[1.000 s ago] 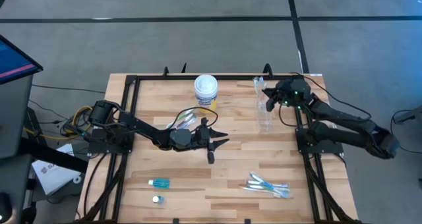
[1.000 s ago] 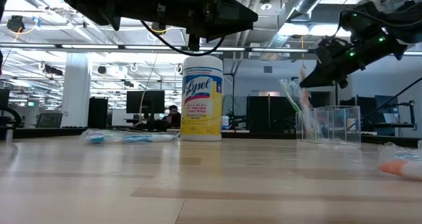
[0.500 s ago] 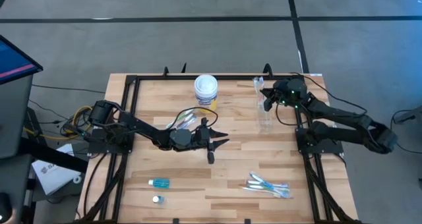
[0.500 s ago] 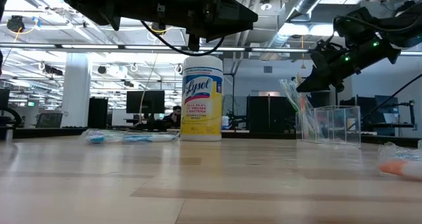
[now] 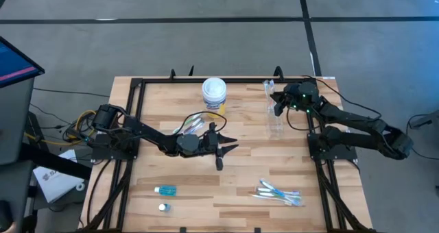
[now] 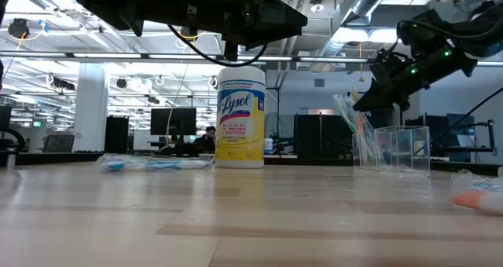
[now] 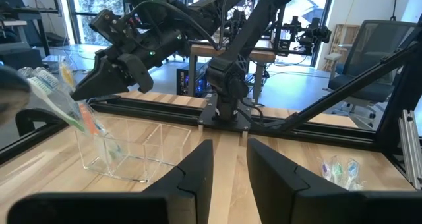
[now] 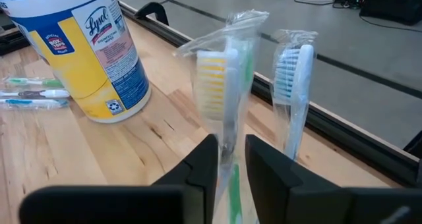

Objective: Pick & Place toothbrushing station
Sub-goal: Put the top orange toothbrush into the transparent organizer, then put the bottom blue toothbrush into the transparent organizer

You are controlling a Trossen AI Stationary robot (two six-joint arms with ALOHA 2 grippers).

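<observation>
A: So, the left gripper?
B: Hovering mid-table, fingers a narrow gap apart, gripping nothing.
A: And the right gripper?
B: Opening around a wrapped toothbrush standing in the clear cup by the table's back right edge.

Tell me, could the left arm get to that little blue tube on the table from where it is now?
Probably yes. The left gripper hovers over mid-table, open and empty, and the blue tube lies on bare wood nearer the front edge, with nothing between them.
</observation>
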